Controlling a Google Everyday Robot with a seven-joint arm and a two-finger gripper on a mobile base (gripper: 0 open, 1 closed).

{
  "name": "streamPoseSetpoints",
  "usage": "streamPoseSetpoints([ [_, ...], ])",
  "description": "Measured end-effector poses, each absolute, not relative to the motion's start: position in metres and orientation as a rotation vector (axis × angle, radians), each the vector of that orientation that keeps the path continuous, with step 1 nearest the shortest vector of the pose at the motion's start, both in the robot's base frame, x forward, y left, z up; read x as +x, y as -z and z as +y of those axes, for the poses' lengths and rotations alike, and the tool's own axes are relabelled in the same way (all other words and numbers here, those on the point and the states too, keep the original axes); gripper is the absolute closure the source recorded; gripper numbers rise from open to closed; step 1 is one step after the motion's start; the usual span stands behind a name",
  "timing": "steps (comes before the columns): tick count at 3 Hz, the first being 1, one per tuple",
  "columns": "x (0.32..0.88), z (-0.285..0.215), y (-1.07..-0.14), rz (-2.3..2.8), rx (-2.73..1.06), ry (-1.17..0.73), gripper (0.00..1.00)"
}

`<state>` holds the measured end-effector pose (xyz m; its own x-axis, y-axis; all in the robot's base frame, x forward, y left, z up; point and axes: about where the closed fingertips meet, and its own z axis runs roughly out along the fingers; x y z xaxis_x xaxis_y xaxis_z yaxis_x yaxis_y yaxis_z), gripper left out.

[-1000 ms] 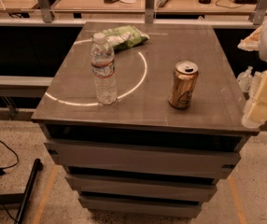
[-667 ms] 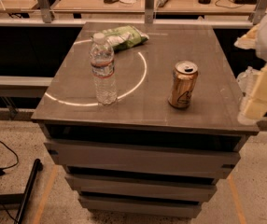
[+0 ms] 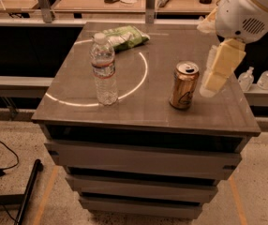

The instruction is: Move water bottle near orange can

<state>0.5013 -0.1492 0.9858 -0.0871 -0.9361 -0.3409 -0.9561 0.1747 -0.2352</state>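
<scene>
- Plastic, clear and ribbed, makes up the water bottle [image 3: 104, 69], which stands upright on the left part of the table [image 3: 143, 111]. It sits on a pale ring marked on the top, and its white cap is on.
- It looks mostly full, so I judge it fairly heavy for its size. It is tall, and a high push could tip it.
- Its thin walls will likely give under a hard squeeze, and smooth plastic can slip. The ribbed body just below the label band looks the best place to hold, low enough to keep it steady.
- Behind it, near the far edge, lies a green snack bag [image 3: 124, 35], well clear of any straight path to the right.
- The orange can [image 3: 184, 85] stands upright on the right part of the table, well apart from the bottle. It is light and easily knocked, so the bottle should be set down beside it without touching.
- The gripper [image 3: 213, 81] hangs just to the right of the can, above the table's right edge, far from the bottle.
- Its jaws are wide open; nothing appears to be held in them.
</scene>
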Motion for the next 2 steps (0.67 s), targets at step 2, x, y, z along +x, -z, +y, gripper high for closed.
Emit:
streamPoseSetpoints([
  [2, 0.538, -0.064, -1.020, 1.866, -1.689, -0.280, 0.00],
])
